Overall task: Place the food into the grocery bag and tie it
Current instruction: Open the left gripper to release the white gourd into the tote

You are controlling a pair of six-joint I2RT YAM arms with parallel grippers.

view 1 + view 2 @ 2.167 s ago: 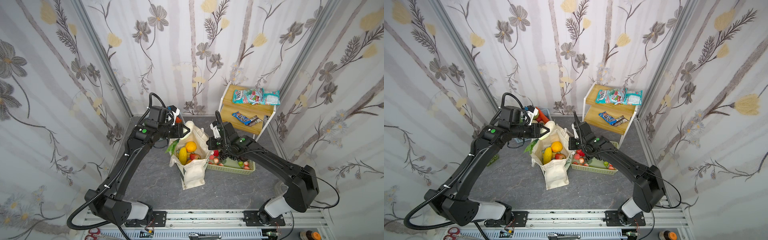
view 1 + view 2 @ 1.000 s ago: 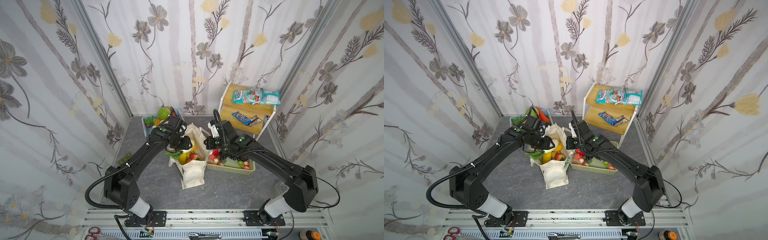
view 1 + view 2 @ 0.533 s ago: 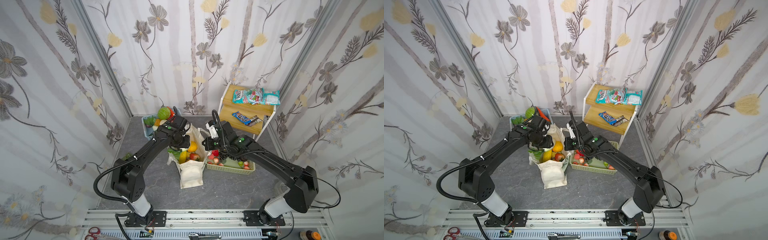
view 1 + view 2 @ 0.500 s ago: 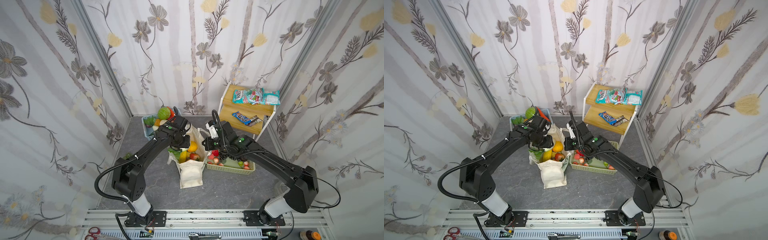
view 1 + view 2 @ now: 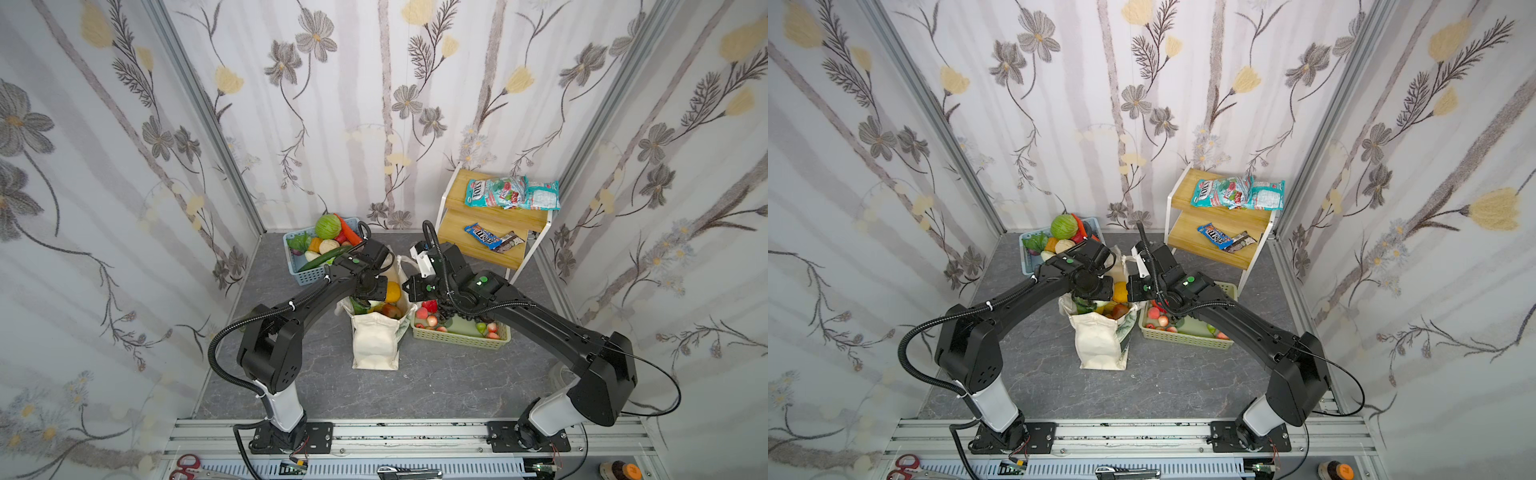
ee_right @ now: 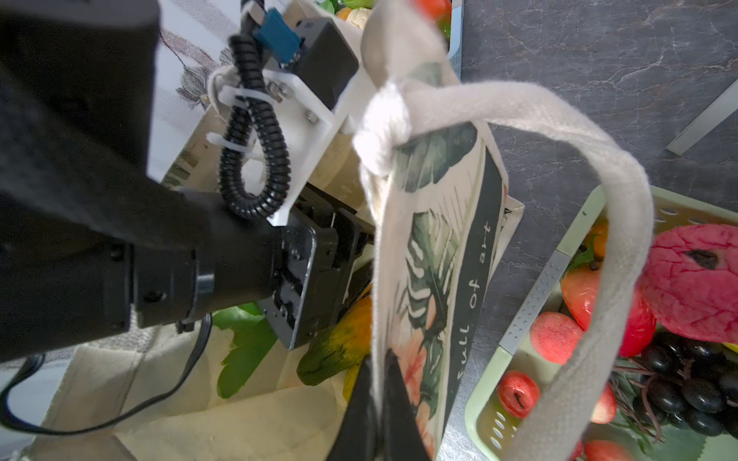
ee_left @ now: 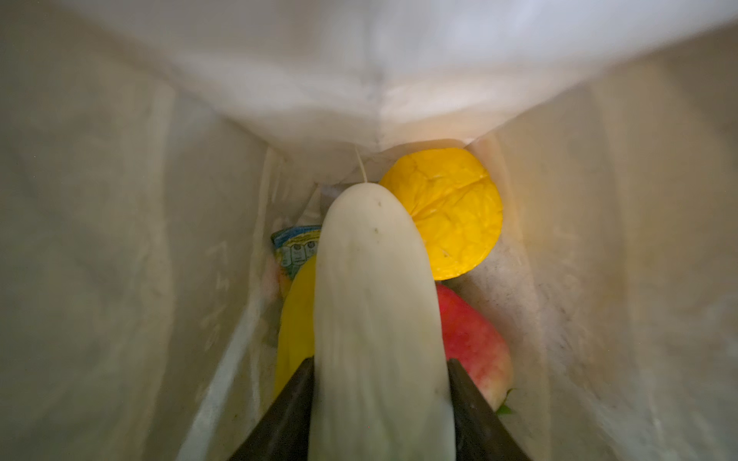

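The grocery bag stands open on the grey floor between both arms. My left gripper reaches down into its mouth, opening around the pale white-green vegetable, with a finger at each side. Below it inside the bag lie the round orange, the yellow fruit, a red fruit and a corner of the snack packet. My right gripper is shut on the bag's leaf-print rim, holding it up. A cream handle loops over the right wrist view.
A blue basket of vegetables stands behind the bag on the left. A pale green basket of fruit sits right against the bag's right side. The wooden shelf at the back right carries teal packets and a blue chocolate packet.
My left gripper came from above the bag down into its mouth with the pale vegetable. The right gripper kept hold of the rim.
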